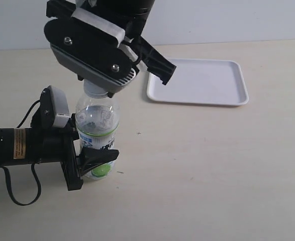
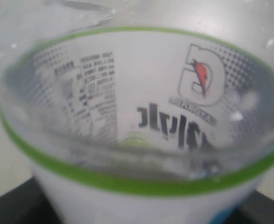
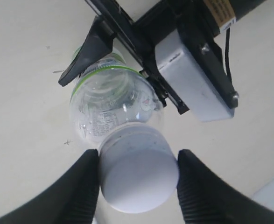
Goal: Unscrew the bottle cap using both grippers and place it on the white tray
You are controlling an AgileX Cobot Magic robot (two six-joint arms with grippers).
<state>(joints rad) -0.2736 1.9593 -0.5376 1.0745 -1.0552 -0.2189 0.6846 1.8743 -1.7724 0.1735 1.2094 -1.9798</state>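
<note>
Bottle (image 1: 98, 120) upright on table (image 1: 212, 175), well apart from white tray (image 1: 240, 95). Left gripper (image 1: 94, 161) clamped round labelled lower body, likely anchoring it against twist. Right gripper (image 3: 137, 189) above, jaws pressed against both sides of bottle cap (image 3: 137, 163). Cap on neck, not yet off.

Small clear plastic drink bottle (image 1: 98, 118), round white plastic cap (image 1: 94, 90) on top, stands near left on pale tabletop (image 1: 212, 165); flat rectangular white plastic tray (image 1: 202, 80) lies far right.

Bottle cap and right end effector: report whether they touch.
Touching. Right wrist view: the right end effector grips the bottle cap, fingers against both sides.
</note>
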